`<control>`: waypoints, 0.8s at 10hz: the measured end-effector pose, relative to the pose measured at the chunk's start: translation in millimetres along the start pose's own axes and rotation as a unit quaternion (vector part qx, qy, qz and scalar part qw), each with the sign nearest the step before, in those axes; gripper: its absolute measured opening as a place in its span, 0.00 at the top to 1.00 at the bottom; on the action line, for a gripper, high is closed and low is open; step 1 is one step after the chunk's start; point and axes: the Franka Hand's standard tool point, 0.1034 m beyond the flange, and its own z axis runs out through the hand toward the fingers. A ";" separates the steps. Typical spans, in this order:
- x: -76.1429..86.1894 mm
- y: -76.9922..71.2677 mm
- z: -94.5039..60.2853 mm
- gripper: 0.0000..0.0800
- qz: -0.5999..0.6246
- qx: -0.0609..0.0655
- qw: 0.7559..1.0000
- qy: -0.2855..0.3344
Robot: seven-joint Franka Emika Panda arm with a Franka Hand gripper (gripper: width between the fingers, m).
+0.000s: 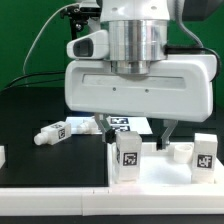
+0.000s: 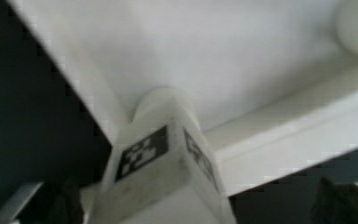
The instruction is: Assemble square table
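Claw (image 1: 133, 133) fingers stand spread wide above the counter (image 1: 40, 165), gripping nothing. Between them, in the wrist view, a tagged leg (image 2: 158, 150) rises upright against the white square panel (image 2: 247, 50). Another leg (image 1: 52, 133) lies nearby.

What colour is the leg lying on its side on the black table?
White, with a black-and-white tag, on the leg; clearest in the exterior view.
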 end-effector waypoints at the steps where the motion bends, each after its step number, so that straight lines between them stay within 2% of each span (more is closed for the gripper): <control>1: -1.8 -3.0 1.0 0.19 -0.088 -0.003 0.996 -0.002; 2: -4.8 -7.9 2.6 0.19 -0.172 -0.008 0.985 -0.003; 5: -3.8 -3.6 2.9 0.23 -0.162 -0.010 0.987 -0.001; 6: -2.2 1.0 2.3 0.46 -0.153 -0.013 0.988 0.000; 7: 0.1 6.1 1.5 0.46 -0.106 -0.015 0.994 0.003; 8: 0.1 7.3 2.0 0.65 -0.063 -0.015 0.998 0.003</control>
